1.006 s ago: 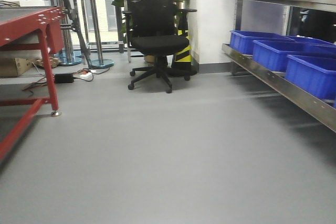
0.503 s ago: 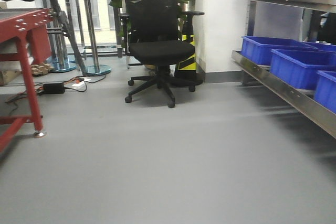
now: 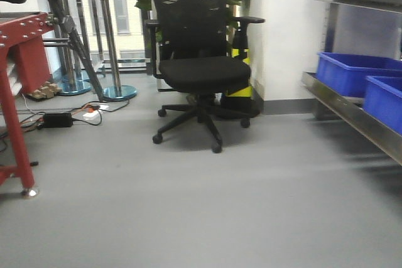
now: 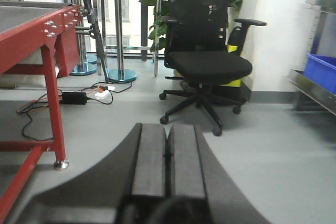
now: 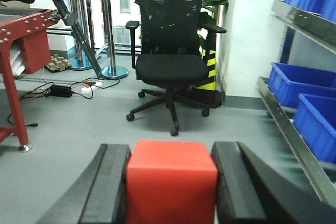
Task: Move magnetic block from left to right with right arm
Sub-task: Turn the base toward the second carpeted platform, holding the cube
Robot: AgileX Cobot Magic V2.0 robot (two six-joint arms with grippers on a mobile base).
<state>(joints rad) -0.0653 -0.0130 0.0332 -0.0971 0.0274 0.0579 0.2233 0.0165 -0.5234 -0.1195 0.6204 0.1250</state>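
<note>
2 black fingers (image 5: 107, 184) of the right gripper (image 5: 171, 182) clamp the magnetic block (image 5: 171, 177) from opposite sides, each pad flat against a side face with no gap showing. Being a cube, the block has no long axis. It sits square in the grip, 1 flat face turned straight toward the wrist camera, its top face just visible and its edges parallel to the fingers. Grey floor (image 5: 63, 145) lies beyond it.

The left gripper (image 4: 168, 153) is drawn fully together, its 2 grey pads (image 4: 149, 156) meeting along a thin seam with nothing between them.

Ahead of both wrists stands a black office chair (image 3: 198, 61) on a wheeled base. 1 red table frame (image 3: 25, 29) stands at the front view's left edge, and blue bins (image 3: 352, 70) rest on a steel shelf (image 3: 352, 116) at its right edge. A yellow-and-black cone (image 3: 242, 89) stands just behind the chair, near the white wall.
</note>
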